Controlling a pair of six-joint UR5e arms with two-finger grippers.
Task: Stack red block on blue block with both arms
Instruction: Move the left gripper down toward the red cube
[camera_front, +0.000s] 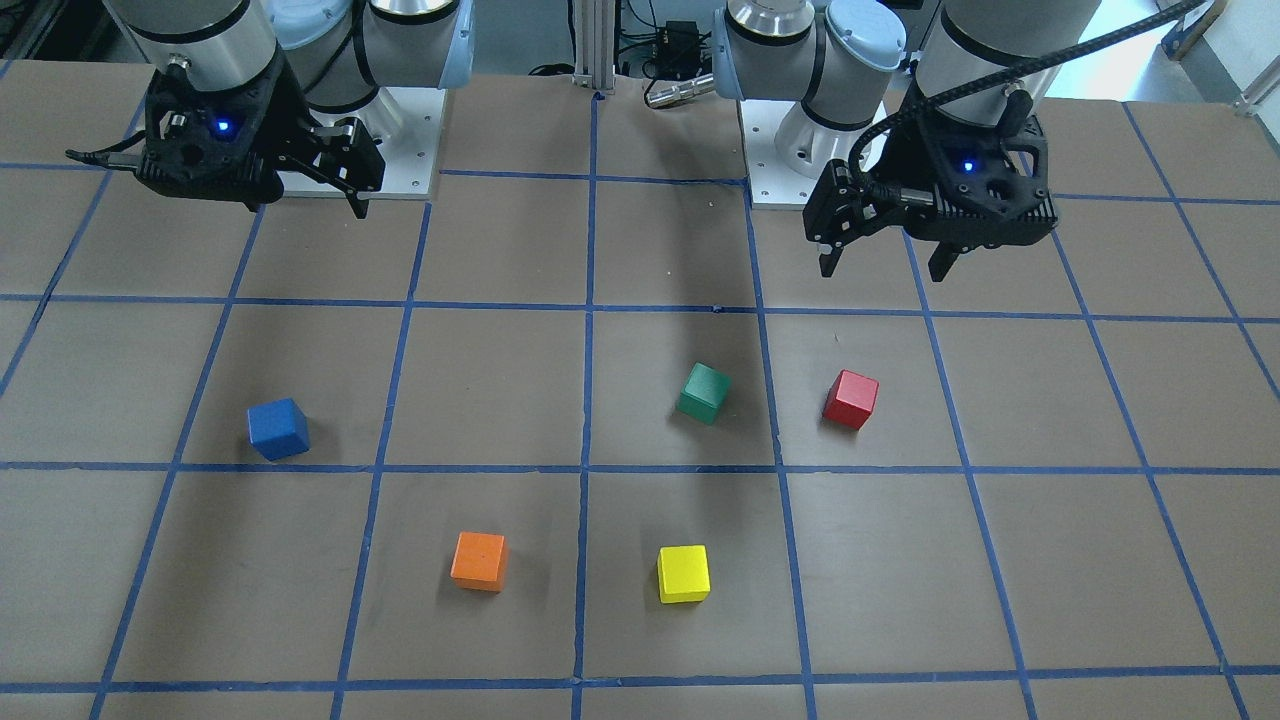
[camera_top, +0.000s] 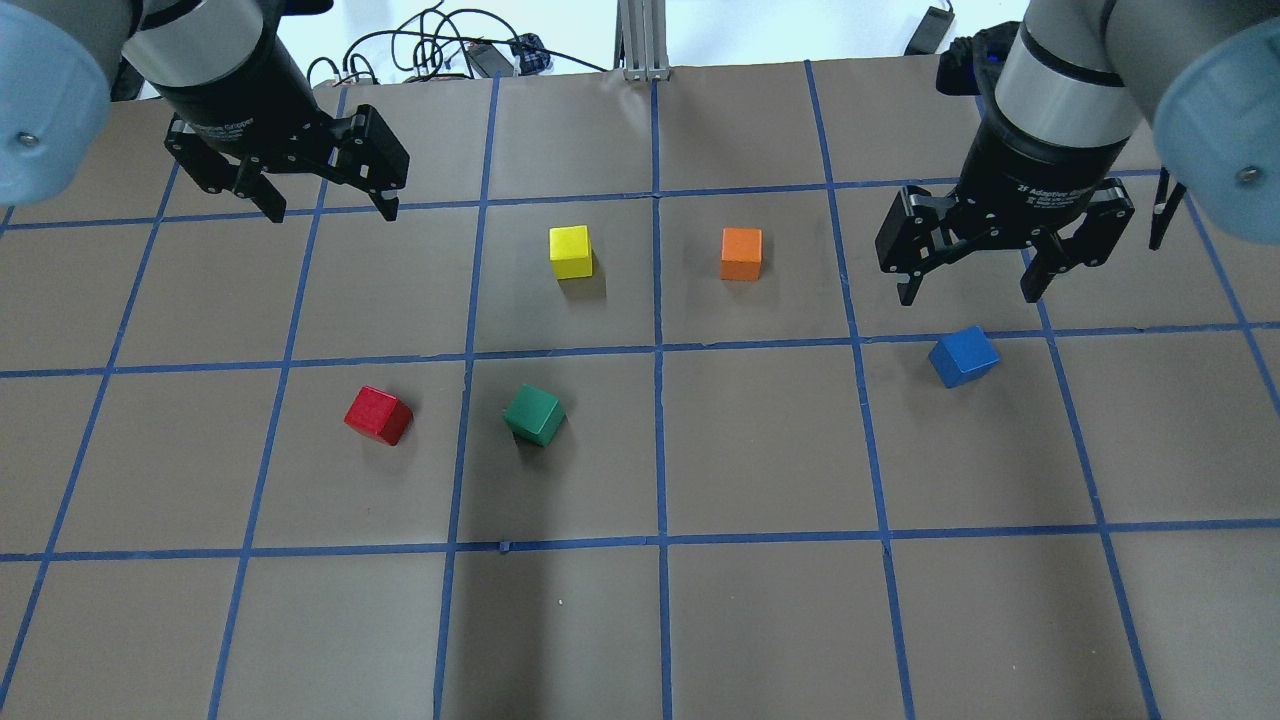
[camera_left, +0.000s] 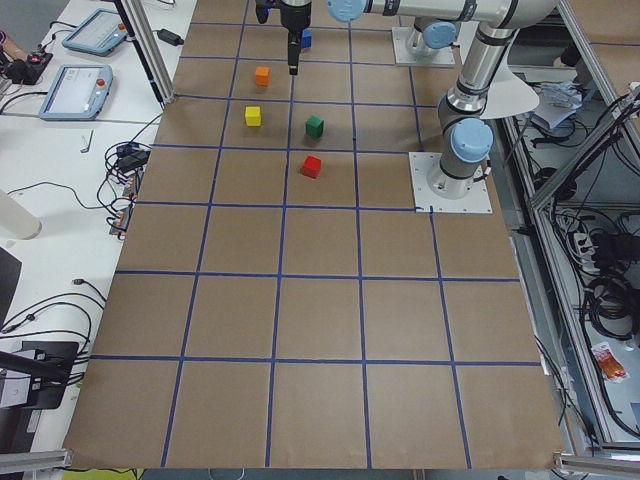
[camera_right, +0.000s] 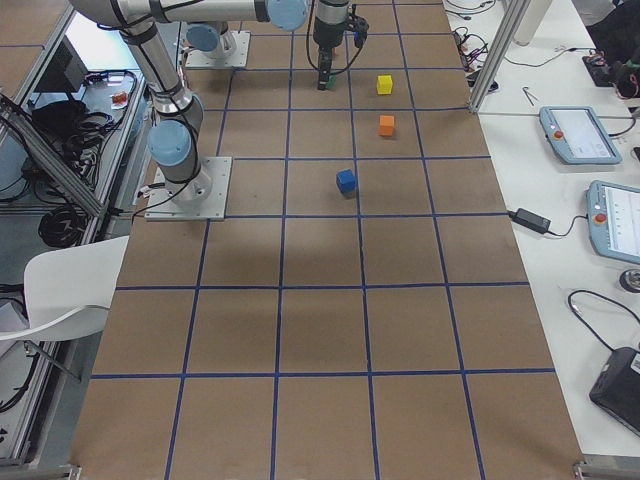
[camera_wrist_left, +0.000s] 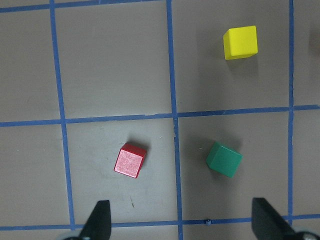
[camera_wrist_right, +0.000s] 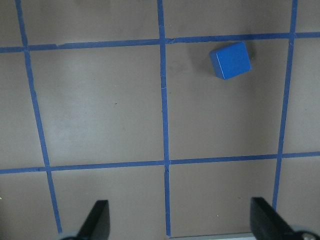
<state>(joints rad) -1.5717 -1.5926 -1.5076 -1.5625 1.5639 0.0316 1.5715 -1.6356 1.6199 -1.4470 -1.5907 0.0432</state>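
The red block (camera_top: 378, 415) lies on the brown table in the left half, and it also shows in the front view (camera_front: 851, 399) and the left wrist view (camera_wrist_left: 130, 161). My left gripper (camera_top: 332, 212) hangs open and empty above the table, apart from the red block. The blue block (camera_top: 963, 357) lies in the right half, and it also shows in the front view (camera_front: 278, 428) and the right wrist view (camera_wrist_right: 230, 60). My right gripper (camera_top: 968, 295) hangs open and empty high above the table, close to the blue block in the overhead view.
A green block (camera_top: 534, 414) lies just right of the red one. A yellow block (camera_top: 571, 251) and an orange block (camera_top: 741, 253) lie farther out near the middle. Blue tape lines grid the table. The arms' base plates (camera_front: 412, 130) stand at the robot's edge.
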